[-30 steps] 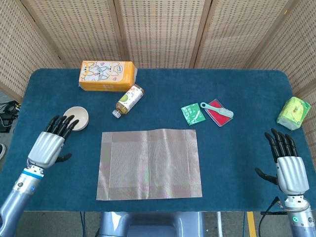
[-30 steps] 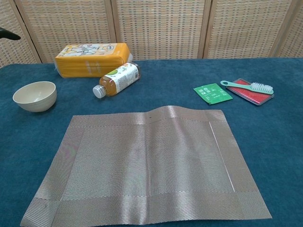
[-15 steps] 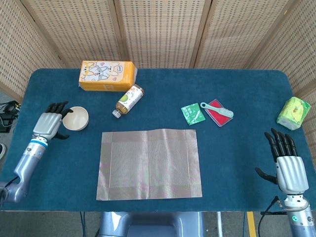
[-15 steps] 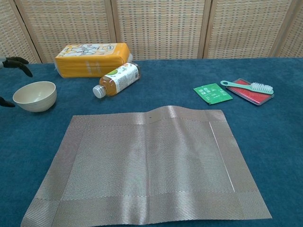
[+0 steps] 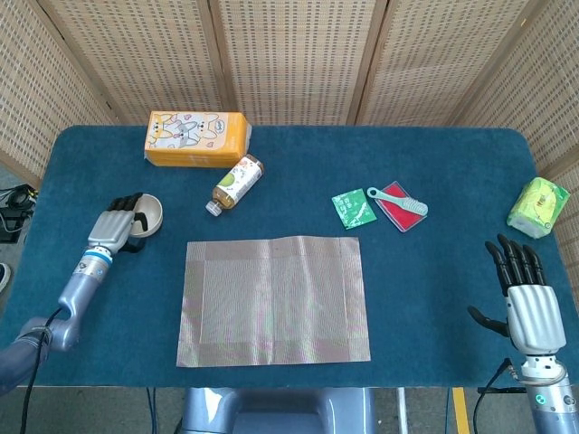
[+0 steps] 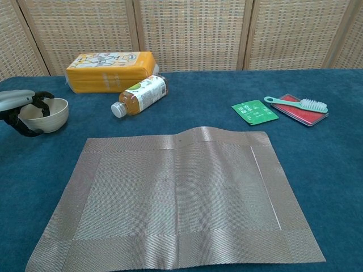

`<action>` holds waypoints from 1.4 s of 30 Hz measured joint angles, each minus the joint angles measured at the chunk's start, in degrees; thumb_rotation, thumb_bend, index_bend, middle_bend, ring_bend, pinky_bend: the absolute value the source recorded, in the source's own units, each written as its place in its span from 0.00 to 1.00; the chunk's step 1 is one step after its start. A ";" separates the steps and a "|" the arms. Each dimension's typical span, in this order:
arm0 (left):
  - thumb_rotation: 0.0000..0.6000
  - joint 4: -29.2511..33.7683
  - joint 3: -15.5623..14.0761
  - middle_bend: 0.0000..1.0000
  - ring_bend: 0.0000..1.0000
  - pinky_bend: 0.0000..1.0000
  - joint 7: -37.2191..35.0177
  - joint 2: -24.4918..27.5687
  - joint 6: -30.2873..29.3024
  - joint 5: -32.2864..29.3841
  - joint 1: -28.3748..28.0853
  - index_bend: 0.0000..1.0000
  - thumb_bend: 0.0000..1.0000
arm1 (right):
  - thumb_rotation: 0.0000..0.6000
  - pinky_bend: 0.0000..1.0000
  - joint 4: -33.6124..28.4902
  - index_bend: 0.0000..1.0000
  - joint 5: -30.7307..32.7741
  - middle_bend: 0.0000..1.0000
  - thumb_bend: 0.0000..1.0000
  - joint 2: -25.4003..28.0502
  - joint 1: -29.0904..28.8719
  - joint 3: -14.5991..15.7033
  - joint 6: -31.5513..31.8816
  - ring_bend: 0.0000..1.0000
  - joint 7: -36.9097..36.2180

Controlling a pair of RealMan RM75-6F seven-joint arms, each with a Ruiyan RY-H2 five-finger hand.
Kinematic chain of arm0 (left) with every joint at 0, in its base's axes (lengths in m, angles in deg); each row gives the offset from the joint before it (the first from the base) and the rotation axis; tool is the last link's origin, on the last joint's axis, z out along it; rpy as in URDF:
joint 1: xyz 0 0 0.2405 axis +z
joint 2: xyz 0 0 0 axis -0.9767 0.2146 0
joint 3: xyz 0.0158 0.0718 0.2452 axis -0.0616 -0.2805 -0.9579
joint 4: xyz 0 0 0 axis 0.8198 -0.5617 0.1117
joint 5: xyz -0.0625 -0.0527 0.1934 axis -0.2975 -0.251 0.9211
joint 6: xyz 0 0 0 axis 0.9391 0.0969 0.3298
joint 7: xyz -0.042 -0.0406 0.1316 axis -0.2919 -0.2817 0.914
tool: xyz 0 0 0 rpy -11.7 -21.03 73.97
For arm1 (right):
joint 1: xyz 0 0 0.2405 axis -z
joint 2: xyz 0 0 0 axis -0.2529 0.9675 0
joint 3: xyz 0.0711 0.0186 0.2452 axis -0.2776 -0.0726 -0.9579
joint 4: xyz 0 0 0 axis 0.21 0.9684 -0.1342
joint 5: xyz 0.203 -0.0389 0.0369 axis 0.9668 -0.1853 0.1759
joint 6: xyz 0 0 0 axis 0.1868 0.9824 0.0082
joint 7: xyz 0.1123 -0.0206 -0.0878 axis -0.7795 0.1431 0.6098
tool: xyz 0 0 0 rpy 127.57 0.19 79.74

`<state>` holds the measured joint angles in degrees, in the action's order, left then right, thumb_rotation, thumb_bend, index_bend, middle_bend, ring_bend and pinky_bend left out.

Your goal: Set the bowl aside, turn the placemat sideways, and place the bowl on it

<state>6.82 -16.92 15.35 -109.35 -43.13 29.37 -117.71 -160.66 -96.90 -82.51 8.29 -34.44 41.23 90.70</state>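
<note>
The cream bowl (image 5: 150, 215) (image 6: 52, 113) stands on the blue table left of the placemat. My left hand (image 5: 116, 226) (image 6: 21, 105) grips its left rim, with fingers hooked over into the bowl and the thumb curled round the outer wall. The woven grey-brown placemat (image 5: 274, 298) (image 6: 176, 198) lies flat at the table's front centre, long side running left to right, with a slight ripple at its far edge. My right hand (image 5: 529, 306) hovers over the front right corner, fingers straight and apart, holding nothing; the chest view does not show it.
Behind the mat lie an orange tissue pack (image 5: 197, 138) (image 6: 110, 71) and a tea bottle (image 5: 235, 183) (image 6: 142, 95) on its side. A green packet (image 5: 353, 208), a mint brush (image 5: 398, 199) on a red case (image 5: 399, 217), and a green pack (image 5: 538, 206) sit to the right.
My left hand has swung from the table's left edge onto the bowl and curled its fingers over the rim. The bowl, mat and right hand have not moved.
</note>
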 measured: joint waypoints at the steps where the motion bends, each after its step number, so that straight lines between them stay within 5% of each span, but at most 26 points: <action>1: 1.00 -0.16 0.13 0.00 0.00 0.00 -0.03 -0.15 -0.24 0.06 0.01 0.64 0.47 | 1.00 0.00 0.00 0.00 0.02 0.00 0.00 0.01 -0.01 -0.01 -0.03 0.00 -0.07; 9: 1.00 3.99 0.58 0.00 0.00 0.00 1.01 1.72 -5.55 2.05 0.87 0.68 0.47 | 1.00 0.00 0.03 0.00 0.02 0.00 0.00 0.06 -0.07 -0.02 -0.08 0.00 -0.27; 19: 1.00 26.01 -0.44 0.00 0.00 0.00 5.27 9.31 -17.27 11.49 1.86 0.70 0.47 | 1.00 0.00 -0.07 0.00 0.22 0.00 0.00 0.27 0.04 -0.18 0.15 0.00 -0.50; 27: 1.00 38.76 -2.60 0.00 0.00 0.00 10.62 12.04 -20.09 19.27 0.82 0.70 0.47 | 1.00 0.00 0.06 0.00 0.65 0.00 0.00 0.45 0.13 -0.36 0.20 0.00 -0.88; 32: 1.00 43.48 -4.37 0.00 0.00 0.00 16.93 9.52 -17.32 20.59 -0.43 0.70 0.47 | 1.00 0.00 0.20 0.00 0.88 0.00 0.00 0.72 0.22 -0.53 0.30 0.00 -1.66; 42: 1.00 42.46 -4.86 0.00 0.00 0.00 27.52 -0.90 -12.44 15.64 -1.45 0.70 0.46 | 1.00 0.00 0.17 0.00 1.08 0.00 0.00 0.87 0.23 -0.51 0.09 0.00 -1.82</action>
<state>49.27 -21.78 42.87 -110.25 -55.57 45.01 -119.16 -160.50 -95.83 -81.65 8.52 -34.95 41.32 88.88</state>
